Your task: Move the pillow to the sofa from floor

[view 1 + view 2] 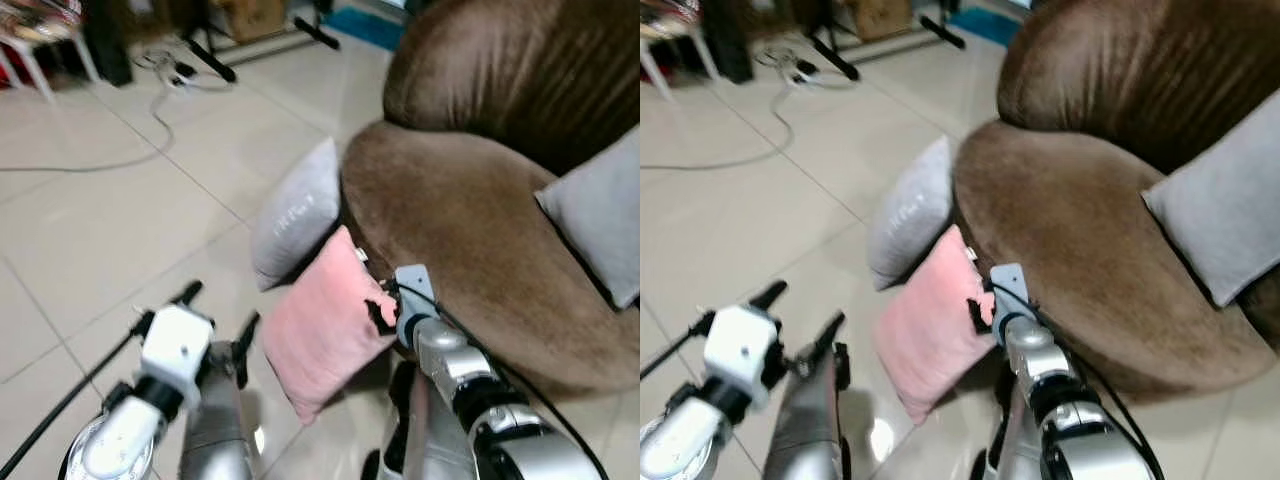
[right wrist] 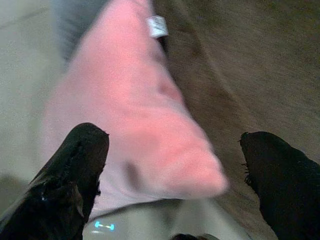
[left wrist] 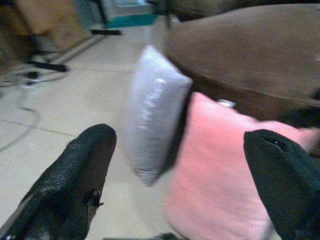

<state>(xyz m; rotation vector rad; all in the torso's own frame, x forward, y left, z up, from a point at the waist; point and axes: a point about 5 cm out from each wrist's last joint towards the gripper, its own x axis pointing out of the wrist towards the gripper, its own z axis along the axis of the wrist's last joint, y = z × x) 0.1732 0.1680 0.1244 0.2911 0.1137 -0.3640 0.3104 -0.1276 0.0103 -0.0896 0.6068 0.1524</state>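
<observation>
Pink pillow (image 1: 325,325) propped on edge on the tiled floor (image 1: 120,230), leaning against the front of the brown sofa (image 1: 470,215), one lower corner down on the tiles. Right end effector (image 1: 385,312) at the pillow's sofa-side edge, fingers spread apart with the near corner of the pillow lying between them in the right wrist view (image 2: 150,135); not closed on it, and contact with the fabric impossible to judge through the blur. Left end effector (image 1: 215,320) low over the floor, just beside the pillow's outer edge, fingers (image 3: 75,175) also wide apart, nothing between them but a view toward both cushions. Grey pillow (image 1: 295,215) standing upright just behind the pink one, touching the sofa front too. Second grey cushion (image 1: 600,215) up on the sofa seat against the backrest, cut off at the picture's edge. White tag (image 2: 157,26) at the pink pillow's far top corner. Cable (image 1: 150,130) trailing across the tiles well away, with dark stand legs (image 1: 215,62) beyond.

Right end effector's fingertips visible beside its own wrist housing in the head views. Right corner of the pink pillow partly covered by the right end effector. Wrist views soft and smeared, fabric edges hard to trace; far room corner too blurred to name.
</observation>
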